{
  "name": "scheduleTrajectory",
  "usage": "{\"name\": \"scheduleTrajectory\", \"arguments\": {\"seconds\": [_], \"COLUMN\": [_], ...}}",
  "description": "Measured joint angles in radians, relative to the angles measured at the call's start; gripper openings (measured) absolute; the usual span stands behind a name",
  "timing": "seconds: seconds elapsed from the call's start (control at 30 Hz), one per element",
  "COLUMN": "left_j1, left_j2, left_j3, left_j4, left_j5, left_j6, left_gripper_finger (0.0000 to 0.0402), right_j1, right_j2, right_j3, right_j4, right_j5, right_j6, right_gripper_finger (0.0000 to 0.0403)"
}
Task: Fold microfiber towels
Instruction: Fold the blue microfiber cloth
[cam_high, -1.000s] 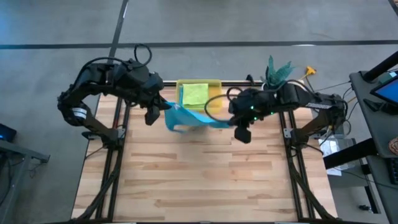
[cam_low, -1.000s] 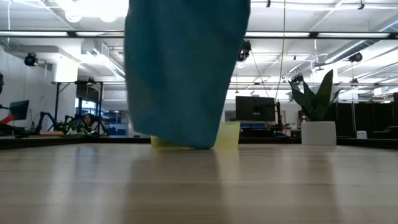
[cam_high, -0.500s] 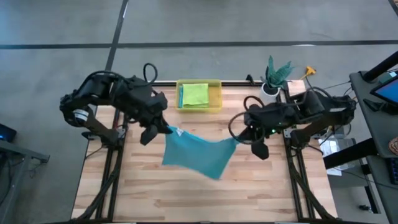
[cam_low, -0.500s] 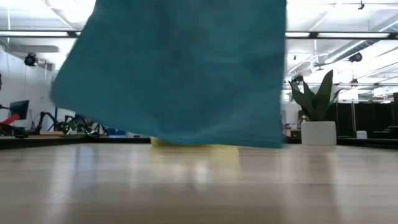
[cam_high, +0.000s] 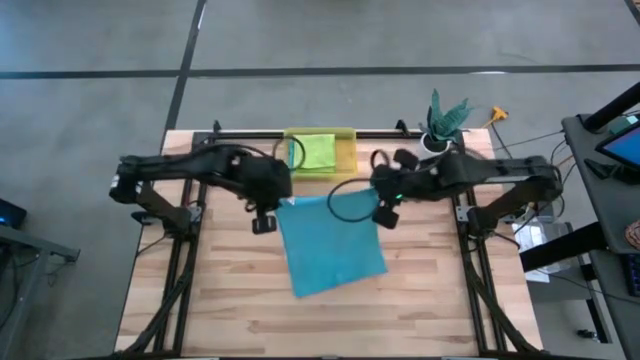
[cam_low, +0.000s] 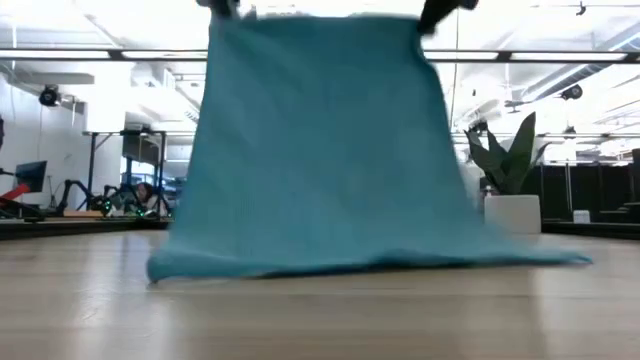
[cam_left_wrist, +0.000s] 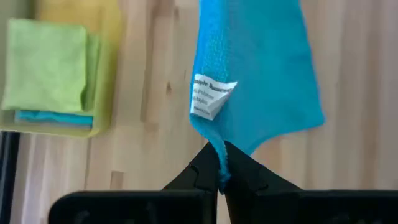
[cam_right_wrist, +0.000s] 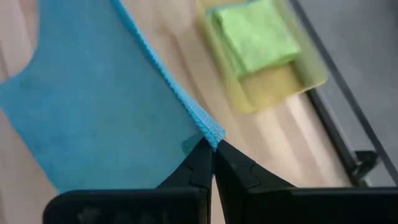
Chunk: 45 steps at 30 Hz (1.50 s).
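Teal towel (cam_high: 333, 245), bunched beside the yellow bin (cam_high: 345, 158) a second ago, now spreads flat, its lower edge reaching the tabletop (cam_high: 420, 300)

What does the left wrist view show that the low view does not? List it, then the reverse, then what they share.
Only the left wrist view: the left gripper shut on a corner of the teal towel, a white label on the towel near that corner, and the yellow bin holding a folded lime green towel over a teal one.

Only the low view: the towel's lower edge lying on the table, a potted plant, and the room behind.

Both: the teal towel and the wooden table.
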<state>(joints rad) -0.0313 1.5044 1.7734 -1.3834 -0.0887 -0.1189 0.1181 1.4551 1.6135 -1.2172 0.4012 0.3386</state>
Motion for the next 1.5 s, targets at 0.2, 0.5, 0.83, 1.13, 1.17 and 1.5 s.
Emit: {"name": "scheduleTrajectory", "arguments": {"seconds": [0.2, 0.5, 0.83, 1.13, 1.17, 1.5], "left_j1": [0.073, 0.245, 0.276, 0.243, 0.236, 0.152], "left_j2": [-0.042, -0.101, -0.073, -0.085, -0.085, -0.085], "left_j3": [-0.306, -0.534, -0.607, -0.613, -0.613, -0.619], "left_j4": [0.241, 0.490, 0.580, 0.581, 0.581, 0.586], "left_j5": [0.005, 0.036, 0.073, 0.172, 0.190, 0.238], "left_j6": [0.084, 0.135, 0.112, -0.055, -0.065, -0.164], "left_gripper_finger": [0.0000, 0.0000, 0.0000, 0.0000, 0.0000, 0.0000], "right_j1": [-0.067, -0.176, -0.251, -0.180, -0.169, -0.072], "right_j2": [0.005, 0.003, 0.002, -0.001, -0.002, -0.002], "right_j3": [-0.204, -0.369, -0.418, -0.431, -0.435, -0.528], "right_j4": [0.085, 0.263, 0.368, 0.325, 0.326, 0.318], "right_j5": [-0.008, -0.012, -0.053, -0.199, -0.200, -0.237], "right_j6": [-0.002, 0.004, 0.005, 0.156, 0.156, 0.231], "right_gripper_finger": [0.0009, 0.0009, 0.0009, 0.0009, 0.0009, 0.0009]}}
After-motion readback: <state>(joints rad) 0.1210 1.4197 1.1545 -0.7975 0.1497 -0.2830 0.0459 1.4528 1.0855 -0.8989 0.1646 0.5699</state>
